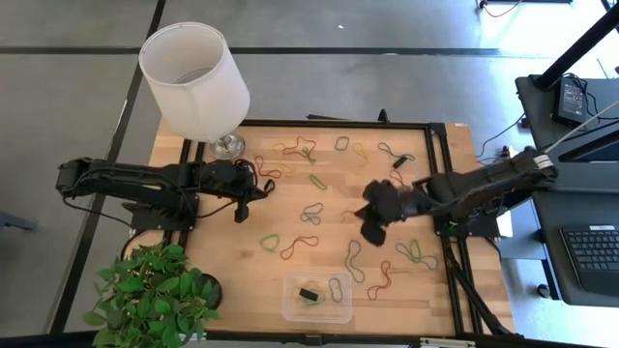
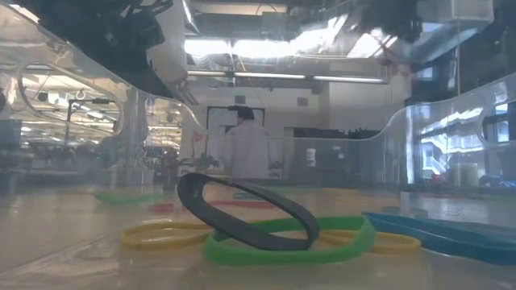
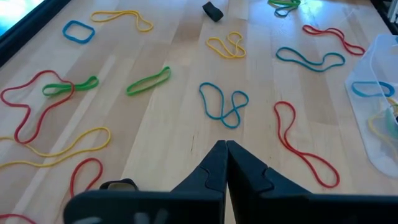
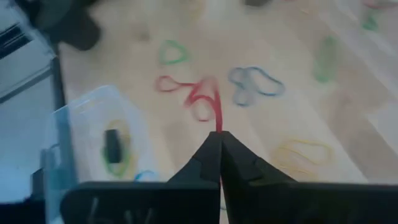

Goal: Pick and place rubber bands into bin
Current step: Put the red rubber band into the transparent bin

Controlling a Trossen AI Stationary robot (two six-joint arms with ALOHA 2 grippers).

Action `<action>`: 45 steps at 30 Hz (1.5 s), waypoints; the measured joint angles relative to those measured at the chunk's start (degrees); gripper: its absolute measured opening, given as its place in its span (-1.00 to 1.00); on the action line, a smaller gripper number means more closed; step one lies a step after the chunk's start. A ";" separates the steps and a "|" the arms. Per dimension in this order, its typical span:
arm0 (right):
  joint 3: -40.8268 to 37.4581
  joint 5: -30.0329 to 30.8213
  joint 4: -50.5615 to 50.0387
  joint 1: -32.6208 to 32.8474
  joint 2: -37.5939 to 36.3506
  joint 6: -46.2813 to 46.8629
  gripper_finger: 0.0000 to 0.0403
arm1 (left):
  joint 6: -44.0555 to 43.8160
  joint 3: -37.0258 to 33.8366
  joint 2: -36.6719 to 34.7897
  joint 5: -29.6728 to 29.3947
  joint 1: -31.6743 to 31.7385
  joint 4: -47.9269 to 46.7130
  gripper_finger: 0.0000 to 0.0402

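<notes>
Dangling from the right gripper (image 4: 219,144), clamped on just its tip, a red rubber band (image 4: 205,102) could slip before reaching the bin (image 1: 316,309) near the surface's front edge; the left gripper (image 3: 226,152) waits closed

Two matte-black jointed arms (image 1: 145,184) with pointed fingers.

green and red rubber bands between the left gripper (image 1: 244,206) and the bin (image 1: 316,296). lamp (image 1: 196,79) and plant (image 1: 150,295) crowd the left corners.
</notes>
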 joint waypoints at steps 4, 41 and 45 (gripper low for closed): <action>7.62 3.05 0.49 4.28 7.05 -0.04 -1.00 | 0.01 0.00 0.00 -0.07 -0.02 -0.04 -0.98; 40.37 -13.62 -10.77 18.52 50.26 28.53 -0.95 | 0.02 0.00 0.01 -0.22 -0.02 -0.44 -0.99; 40.37 -12.96 -9.89 18.61 50.26 28.55 -0.83 | 0.02 0.00 0.01 -0.20 -0.02 -0.44 -0.99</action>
